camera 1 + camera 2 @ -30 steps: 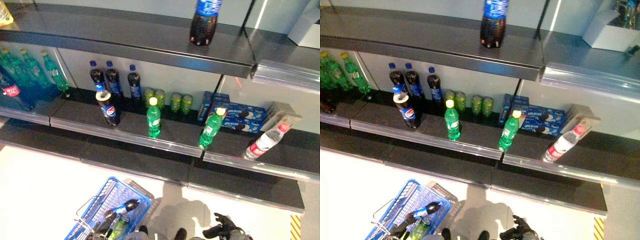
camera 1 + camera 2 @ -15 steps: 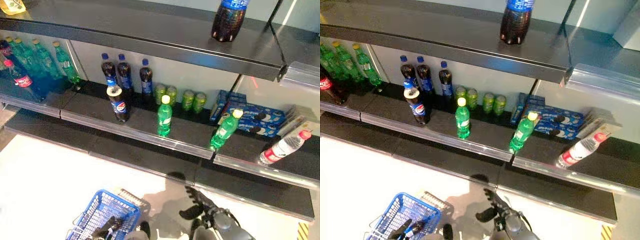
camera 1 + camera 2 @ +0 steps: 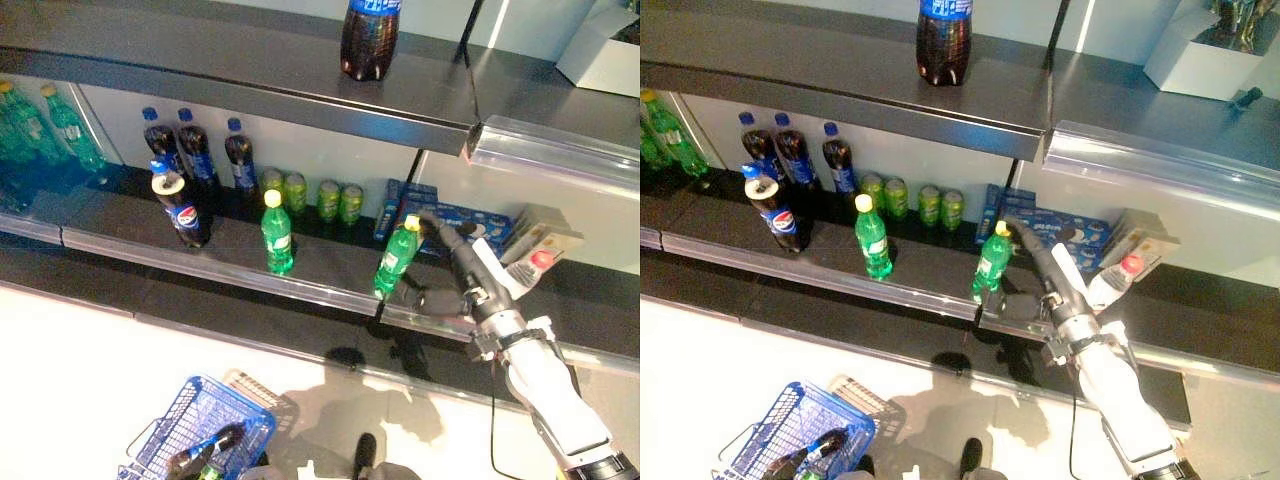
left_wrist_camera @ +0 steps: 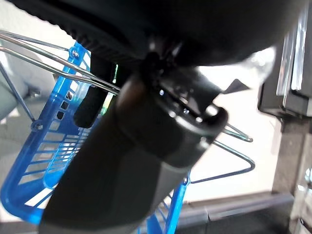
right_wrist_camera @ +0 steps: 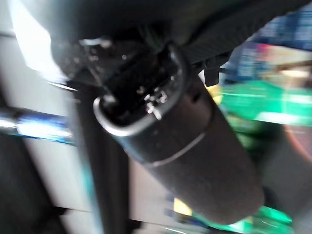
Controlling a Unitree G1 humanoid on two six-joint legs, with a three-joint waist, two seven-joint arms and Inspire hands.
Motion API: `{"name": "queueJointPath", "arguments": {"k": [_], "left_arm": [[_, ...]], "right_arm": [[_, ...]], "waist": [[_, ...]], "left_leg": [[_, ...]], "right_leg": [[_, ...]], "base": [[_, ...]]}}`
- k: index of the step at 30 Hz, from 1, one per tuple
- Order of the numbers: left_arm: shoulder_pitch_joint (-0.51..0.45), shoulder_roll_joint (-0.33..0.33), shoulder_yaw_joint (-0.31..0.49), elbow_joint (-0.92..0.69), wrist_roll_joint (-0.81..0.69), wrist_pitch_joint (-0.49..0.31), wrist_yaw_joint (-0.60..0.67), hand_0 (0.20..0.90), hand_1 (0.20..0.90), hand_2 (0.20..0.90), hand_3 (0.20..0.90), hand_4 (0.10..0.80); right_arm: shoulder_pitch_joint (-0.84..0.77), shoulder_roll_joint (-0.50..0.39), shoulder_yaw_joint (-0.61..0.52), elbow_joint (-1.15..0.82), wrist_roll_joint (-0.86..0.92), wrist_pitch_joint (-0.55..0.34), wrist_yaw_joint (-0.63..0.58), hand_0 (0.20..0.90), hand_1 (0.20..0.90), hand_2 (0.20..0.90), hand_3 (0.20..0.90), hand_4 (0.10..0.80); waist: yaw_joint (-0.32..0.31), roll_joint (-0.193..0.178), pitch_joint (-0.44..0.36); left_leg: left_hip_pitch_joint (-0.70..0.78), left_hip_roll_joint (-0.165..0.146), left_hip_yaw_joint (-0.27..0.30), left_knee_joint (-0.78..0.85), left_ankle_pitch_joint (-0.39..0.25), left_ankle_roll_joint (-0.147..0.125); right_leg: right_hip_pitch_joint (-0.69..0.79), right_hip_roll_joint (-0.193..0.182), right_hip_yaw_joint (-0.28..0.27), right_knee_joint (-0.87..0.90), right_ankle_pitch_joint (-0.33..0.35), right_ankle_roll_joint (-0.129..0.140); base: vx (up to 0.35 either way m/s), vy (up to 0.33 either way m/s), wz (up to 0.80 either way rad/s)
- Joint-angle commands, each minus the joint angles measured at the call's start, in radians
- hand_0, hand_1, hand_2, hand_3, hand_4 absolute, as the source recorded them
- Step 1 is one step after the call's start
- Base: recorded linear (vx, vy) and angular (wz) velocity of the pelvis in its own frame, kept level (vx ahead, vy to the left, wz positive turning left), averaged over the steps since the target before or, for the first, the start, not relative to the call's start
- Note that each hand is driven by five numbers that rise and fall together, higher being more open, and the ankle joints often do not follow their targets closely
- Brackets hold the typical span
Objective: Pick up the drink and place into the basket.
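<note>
Along dark shelves (image 3: 230, 255), green bottle (image 3: 396, 259)

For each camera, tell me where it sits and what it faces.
Left eye: on the head, looking down at the shelf; right hand reaches beside a green bottle.
Right eye: same scene, slightly offset, basket below.
Left wrist: on the left arm, facing the basket's handle.
Right wrist: on the right arm, facing the green bottle.
Both eyes share most of the scene.

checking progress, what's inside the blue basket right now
The blue basket on the floor holds a dark cola bottle lying down and a green bottle beside it. The lower part of the basket is cut off by the view's edge, so anything else there cannot be seen.
</note>
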Motion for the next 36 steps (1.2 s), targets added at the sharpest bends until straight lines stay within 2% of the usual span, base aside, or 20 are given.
{"name": "queueJointPath", "arguments": {"k": [1,3,9,15,19,25,31,35,36], "left_arm": [[-0.020,-0.016,0.012,-0.005,0.032,-0.109,-0.073,0.300,0.300,0.300,0.200,0.100],[-0.015,-0.022,0.014,-0.001,0.023,-0.116,-0.072,0.300,0.300,0.300,0.200,0.100],[-0.014,-0.021,0.002,-0.004,0.013,-0.109,-0.060,0.300,0.300,0.300,0.200,0.100],[-0.015,-0.027,-0.033,0.001,0.016,-0.116,-0.055,0.300,0.300,0.300,0.200,0.100],[-0.017,-0.023,-0.057,-0.017,0.010,-0.113,-0.041,0.300,0.300,0.300,0.200,0.100],[-0.034,-0.016,-0.096,-0.044,-0.018,-0.115,-0.029,0.300,0.300,0.300,0.200,0.100],[-0.090,-0.003,-0.147,-0.094,-0.072,-0.132,-0.044,0.300,0.300,0.300,0.200,0.100],[-0.115,0.002,-0.173,-0.120,-0.110,-0.154,-0.070,0.300,0.300,0.300,0.200,0.100],[-0.113,-0.002,-0.181,-0.138,-0.112,-0.157,-0.083,0.300,0.300,0.300,0.200,0.100]], "right_arm": [[-0.117,0.000,-0.088,-0.138,0.034,-0.134,-0.170,0.900,0.900,0.900,0.900,0.800],[-0.111,0.021,-0.105,-0.150,0.058,-0.128,-0.225,0.900,0.900,0.900,0.900,0.800],[-0.097,0.052,-0.085,-0.135,0.076,-0.082,-0.286,0.900,0.900,0.900,0.900,0.800],[-0.098,0.095,-0.044,-0.066,0.031,-0.073,-0.454,0.900,0.900,0.900,0.900,0.800],[-0.107,0.114,-0.014,-0.030,0.032,-0.058,-0.460,0.900,0.900,0.900,0.900,0.800],[-0.146,0.108,0.032,0.017,0.043,-0.035,-0.476,0.900,0.900,0.900,0.900,0.800],[-0.238,0.118,0.074,0.066,0.055,-0.051,-0.527,0.900,0.900,0.900,0.900,0.800],[-0.296,0.121,0.093,0.088,0.050,-0.039,-0.557,0.900,0.900,0.900,0.900,0.800],[-0.324,0.126,0.096,0.105,0.041,-0.034,-0.593,0.900,0.900,0.900,0.900,0.800]], "waist": [[-0.012,0.014,-0.048],[-0.013,0.023,-0.052],[-0.014,0.027,-0.053],[-0.005,0.032,-0.033],[0.000,0.044,-0.004],[0.005,0.058,0.052],[0.011,0.069,0.163],[0.019,0.077,0.209],[0.025,0.085,0.231]], "left_leg": [[-0.031,-0.028,-0.039,0.069,-0.060,0.037],[-0.028,-0.033,-0.039,0.070,-0.065,0.040],[-0.022,-0.040,-0.034,0.075,-0.075,0.044],[-0.039,-0.047,-0.040,0.113,-0.087,0.054],[-0.070,-0.057,-0.052,0.156,-0.092,0.058],[-0.139,-0.065,-0.069,0.234,-0.097,0.061],[-0.248,-0.077,-0.092,0.337,-0.103,0.063],[-0.293,-0.083,-0.107,0.385,-0.107,0.062],[-0.306,-0.086,-0.115,0.399,-0.103,0.060]], "right_leg": [[0.052,-0.057,-0.044,0.130,-0.148,0.061],[0.054,-0.062,-0.045,0.132,-0.150,0.063],[0.056,-0.071,-0.046,0.135,-0.151,0.067],[0.047,-0.076,-0.049,0.164,-0.161,0.061],[0.026,-0.080,-0.051,0.198,-0.171,0.052],[-0.026,-0.089,-0.053,0.264,-0.188,0.033],[-0.111,-0.102,-0.051,0.365,-0.216,0.006],[-0.149,-0.110,-0.050,0.414,-0.226,-0.003],[-0.157,-0.111,-0.049,0.428,-0.228,-0.009]], "base": [[0.021,0.063,0.02],[0.022,0.095,0.02],[0.019,0.045,0.00],[0.007,0.009,0.01],[0.000,0.036,0.02],[-0.027,0.038,0.11],[-0.102,0.012,0.05],[-0.061,0.011,0.06],[0.000,0.000,0.00]]}}
